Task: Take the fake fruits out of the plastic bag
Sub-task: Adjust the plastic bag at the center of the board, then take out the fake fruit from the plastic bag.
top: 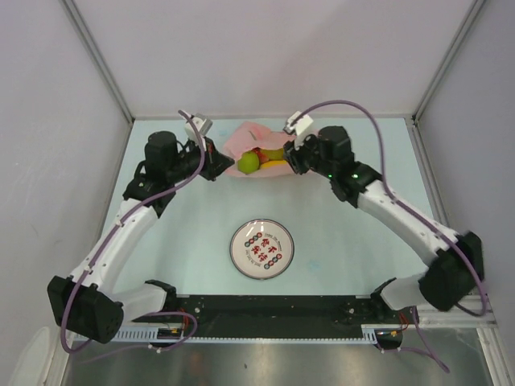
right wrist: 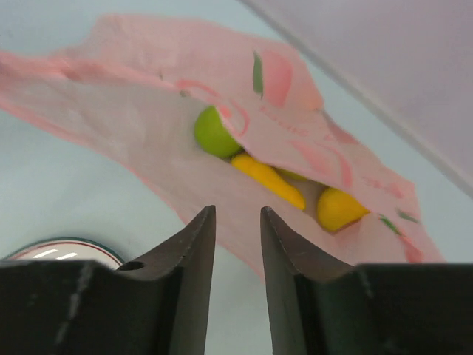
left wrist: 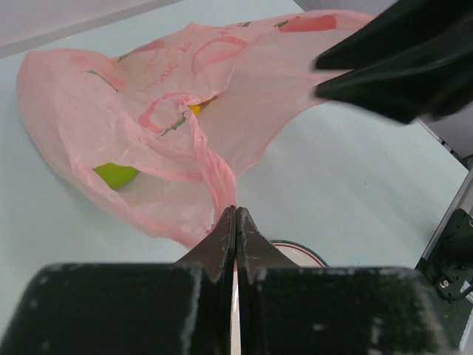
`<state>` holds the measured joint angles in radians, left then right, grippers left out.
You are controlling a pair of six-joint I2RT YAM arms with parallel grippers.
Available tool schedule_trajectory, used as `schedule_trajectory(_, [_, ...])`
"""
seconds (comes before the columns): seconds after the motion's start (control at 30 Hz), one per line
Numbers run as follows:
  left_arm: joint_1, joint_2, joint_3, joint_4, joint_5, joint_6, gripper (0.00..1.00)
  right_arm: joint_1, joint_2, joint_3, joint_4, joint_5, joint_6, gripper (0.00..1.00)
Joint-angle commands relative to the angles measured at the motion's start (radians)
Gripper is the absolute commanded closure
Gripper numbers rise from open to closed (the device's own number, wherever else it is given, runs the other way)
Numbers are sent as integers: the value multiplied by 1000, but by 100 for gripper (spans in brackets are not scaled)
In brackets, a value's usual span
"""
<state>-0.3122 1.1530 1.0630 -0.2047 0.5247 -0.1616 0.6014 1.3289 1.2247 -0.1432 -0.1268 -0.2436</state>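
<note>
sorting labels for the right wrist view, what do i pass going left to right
plate → green fruit → banana → lemon

The bag [top: 249, 133] is translucent pale pink, printed with darker red shapes and small green marks. Inside it show a lime-green fruit [top: 249, 163], a yellow banana [right wrist: 267, 181], a yellow lemon [right wrist: 340, 208] and a red piece [top: 257, 153]. The plate [top: 232, 249] is white with a thin dark rim, red lettering and small multicoloured rings. The table [top: 346, 241] is pale mint. The arms [top: 121, 241] are white with black joints, their cables [top: 378, 137] purple. The left fingers [left wrist: 222, 248] and right fingers [right wrist: 188, 244] are black.
</note>
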Motion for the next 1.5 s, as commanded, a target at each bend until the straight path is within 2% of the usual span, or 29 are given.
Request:
schedule_trajectory(0.0, [-2,20,121,-36,9,16,100,-15,197,4,118,1,-23,67])
schedule_trajectory(0.13, [2,80,219,-116,-11,106,100,-23,390,27,257,24,-66,68])
schedule_trajectory(0.2, [2,115,274,-140,-15,242,100,-22,447,61,266,19,-100,67])
schedule_trajectory(0.27, [-4,138,339,-203,-89,400,100,-23,503,93,231,13,-112,67])
schedule_trajectory(0.33, [2,168,383,-243,-202,457,100,-26,519,99,148,3,-125,68])
schedule_trajectory(0.4, [28,180,407,-259,-165,530,100,-38,529,98,35,-66,-111,72])
schedule_trajectory(0.43, [33,179,397,-257,-138,539,100,-48,532,98,-63,-107,-103,73])
schedule_trajectory(0.57, [36,102,257,-202,-56,476,100,-35,553,98,-243,-237,-108,78])
schedule_trajectory(0.67, [45,-2,138,-188,0,355,100,-23,534,105,-231,-253,0,78])
schedule_trajectory(0.83, [61,-136,-89,-134,-12,277,100,52,469,134,-167,-148,-79,78])
schedule_trajectory(1.0, [62,-165,-43,-244,-17,310,100,55,532,205,-128,-79,-82,78])
schedule_trajectory(1.13, [61,-157,18,-306,-60,375,100,57,662,318,-118,-33,-60,78])
schedule_trajectory(1.3, [61,-141,51,-317,-80,422,100,57,780,484,-93,19,-63,68])
schedule_trajectory(1.47, [61,-90,120,-337,-72,447,100,26,877,607,-93,53,-103,69])
